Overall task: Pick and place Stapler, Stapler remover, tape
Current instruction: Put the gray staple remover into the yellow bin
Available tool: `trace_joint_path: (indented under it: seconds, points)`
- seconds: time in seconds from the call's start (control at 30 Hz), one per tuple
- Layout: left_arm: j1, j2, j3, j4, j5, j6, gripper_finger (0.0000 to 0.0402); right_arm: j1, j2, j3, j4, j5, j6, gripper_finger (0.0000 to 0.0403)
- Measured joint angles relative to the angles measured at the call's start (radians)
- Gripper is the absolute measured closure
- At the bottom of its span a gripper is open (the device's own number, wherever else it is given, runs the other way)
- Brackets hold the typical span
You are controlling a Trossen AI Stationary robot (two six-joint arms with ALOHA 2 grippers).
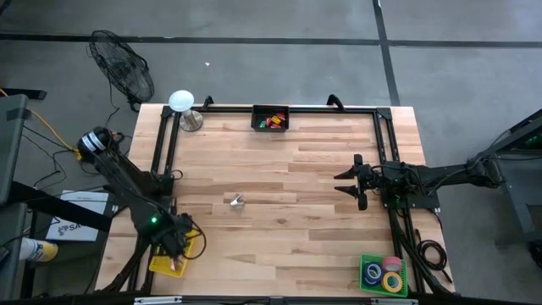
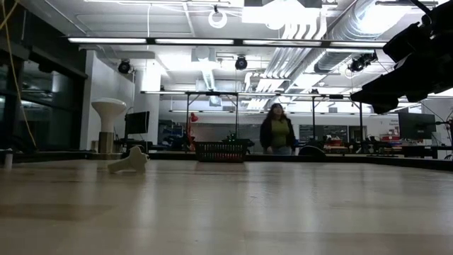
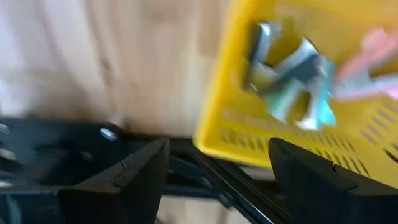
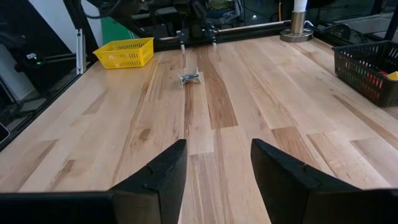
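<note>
Our left fingers (image 3: 217, 180) stand wide apart and hold nothing; they hang just above the near wall of the yellow basket (image 3: 249, 134) at the table's front left corner. Inside that basket lie silver claw-like staple removers (image 3: 292, 78) and a pink piece (image 3: 373, 46) we cannot identify. Our right fingers (image 4: 214, 177) are also parted and empty, waiting over the right side of the table (image 1: 288, 246).

One more staple remover (image 1: 236, 201) sits alone on the bare wood near the table's middle, well apart from both arms. The tape rolls (image 1: 383, 273) already rest in the green bin (image 1: 365, 260) at the front right, and the black basket (image 1: 271, 118) at the far edge holds red and coloured items, probably the staplers.

From here we see several risks. As we lift the left arm away, a finger could catch the yellow basket's low wall, because we hover so close to it, and drag or tip the basket off the table's corner. The lone remover is small and springy; a grasp that lands off-centre could flick it away or pinch it crooked so it drops in transit. If both arms go for it, they could meet mid-table.
</note>
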Motion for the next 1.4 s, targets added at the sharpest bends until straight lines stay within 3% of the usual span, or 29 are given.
trace_joint_path:
  seconds: [0.43,0.9,1.4]
  points:
    - [0.189,-0.023,-0.024,0.048,-0.427,0.136,0.0131,0.000,0.000,0.000,0.000,0.000,0.000,0.0233]
    - [0.314,-0.023,-0.165,0.260,-0.616,0.177,0.0131,0.000,0.000,0.000,0.000,0.000,0.000,0.0233]
    - [0.416,-0.023,-0.388,0.758,-0.684,0.233,0.0131,0.000,0.000,0.000,0.000,0.000,0.000,0.0234]
